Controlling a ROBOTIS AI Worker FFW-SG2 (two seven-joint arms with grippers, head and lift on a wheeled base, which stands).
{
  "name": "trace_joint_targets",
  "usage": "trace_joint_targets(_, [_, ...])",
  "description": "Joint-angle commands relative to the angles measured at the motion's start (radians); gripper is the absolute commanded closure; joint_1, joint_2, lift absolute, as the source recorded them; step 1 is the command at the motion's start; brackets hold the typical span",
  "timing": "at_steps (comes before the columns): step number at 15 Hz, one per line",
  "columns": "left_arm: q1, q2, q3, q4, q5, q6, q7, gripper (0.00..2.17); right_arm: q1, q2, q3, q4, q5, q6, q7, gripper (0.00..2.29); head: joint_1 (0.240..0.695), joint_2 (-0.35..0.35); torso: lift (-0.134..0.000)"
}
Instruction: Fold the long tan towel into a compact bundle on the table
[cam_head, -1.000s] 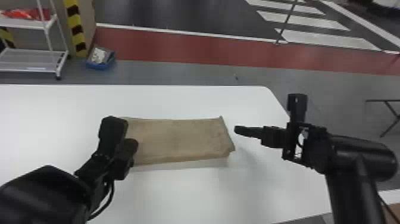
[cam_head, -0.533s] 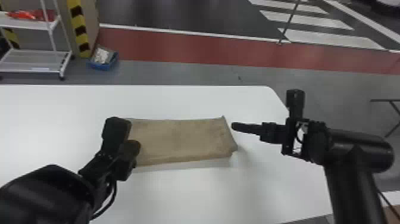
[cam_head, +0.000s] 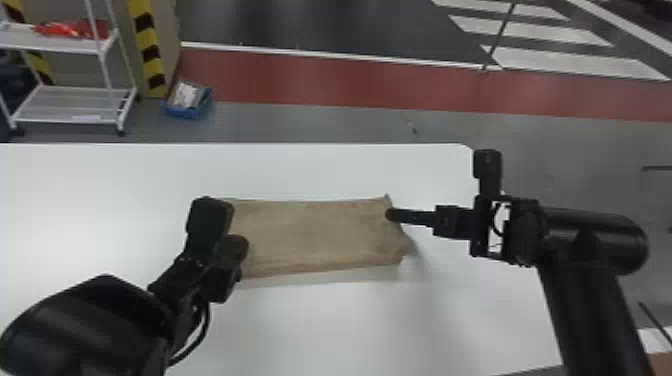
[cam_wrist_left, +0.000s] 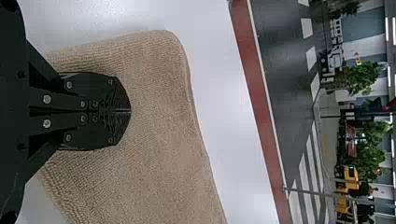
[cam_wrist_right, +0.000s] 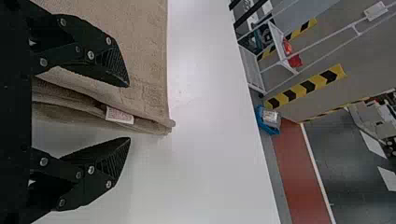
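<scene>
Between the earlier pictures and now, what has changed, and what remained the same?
The right gripper moved left; in the head view it now overlaps the right end of the towel. Its fingers are open, not holding it. The towel and the left gripper stayed in place on the table.

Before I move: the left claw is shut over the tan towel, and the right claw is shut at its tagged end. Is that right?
No: the right claw at the tagged end of the towel is open, its fingers apart in the right wrist view. The left claw is shut over the towel.
</scene>
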Motion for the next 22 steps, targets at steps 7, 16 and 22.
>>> trace_joint_targets(7, [0.0,-0.006,0.001,0.009,-0.003,0.0,0.0,2.14,-0.033,-0.006,0.049,0.033,0.064,0.025,0.0,0.57,0.695,-0.184,-0.125])
trace_joint_targets(16, [0.0,-0.004,0.001,0.009,0.001,0.009,0.0,2.14,-0.085,0.001,0.109,0.088,0.104,0.074,0.047,1.18,0.695,-0.164,-0.125])
trace_joint_targets(22, [0.001,-0.004,-0.002,0.009,0.0,0.021,0.0,2.14,-0.057,0.006,0.078,-0.053,0.061,0.227,0.118,1.42,0.695,-0.149,-0.125])
